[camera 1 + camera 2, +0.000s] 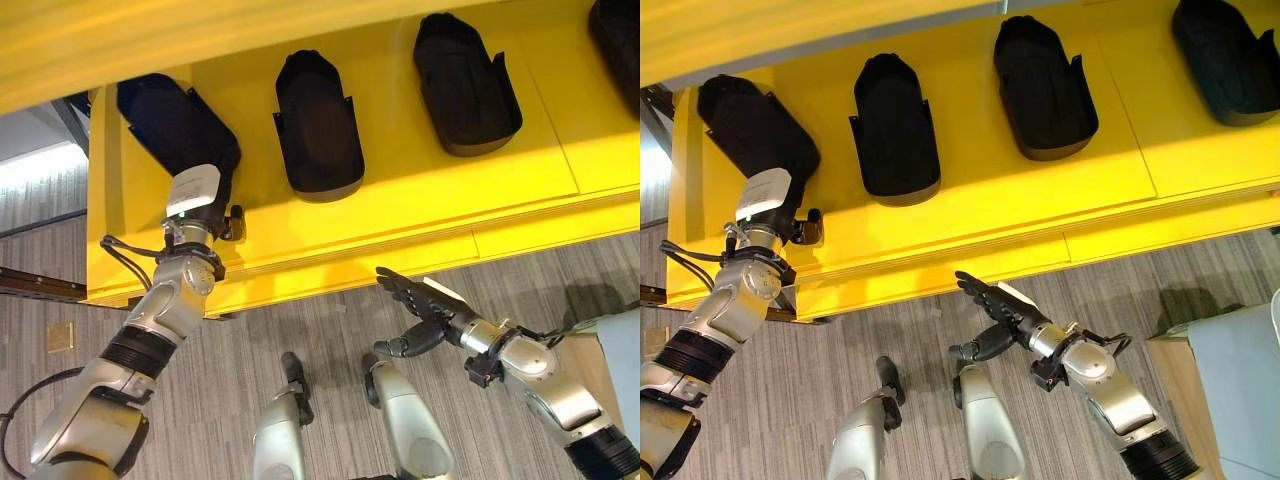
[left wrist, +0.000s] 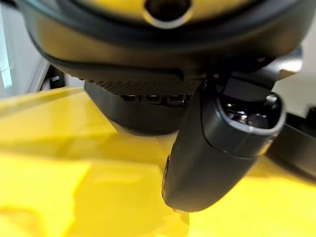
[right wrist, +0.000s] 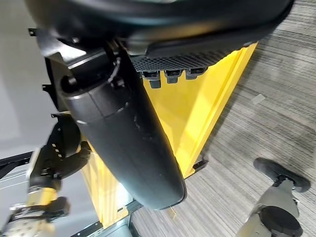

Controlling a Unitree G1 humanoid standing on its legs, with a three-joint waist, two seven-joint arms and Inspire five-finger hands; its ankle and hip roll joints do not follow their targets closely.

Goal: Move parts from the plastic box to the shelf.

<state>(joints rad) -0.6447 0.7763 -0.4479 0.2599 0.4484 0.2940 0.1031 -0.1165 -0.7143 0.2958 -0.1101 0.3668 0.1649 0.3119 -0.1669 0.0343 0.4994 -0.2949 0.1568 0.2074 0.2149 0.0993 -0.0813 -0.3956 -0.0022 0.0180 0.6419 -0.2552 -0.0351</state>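
Parts, black and scoop-shaped, lie in a row on the yellow shelf (image 1: 430, 215). The leftmost part (image 1: 175, 125) sits at the shelf's left end, tilted, with the left hand (image 1: 205, 205) right against its near end; the hand's fingers are hidden behind the white-backed wrist and the part, so I cannot tell whether they are curled round it or straight. In the left wrist view the thumb (image 2: 217, 148) stands over the yellow surface, with the part's dark bulk just beyond the finger row. Next along lies a second part (image 1: 318, 130), then a third part (image 1: 463, 85), each well apart from its neighbour, and a fourth part (image 1: 1225, 60) at the right end.

Below the shelf's front edge, over the grey carpet (image 1: 330, 320), the right hand (image 1: 995, 305) hangs with fingers straight and spread toward the shelf, thumb held out beneath them, holding nothing and touching nothing. A grey box (image 1: 1240, 370) shows at the lower right.
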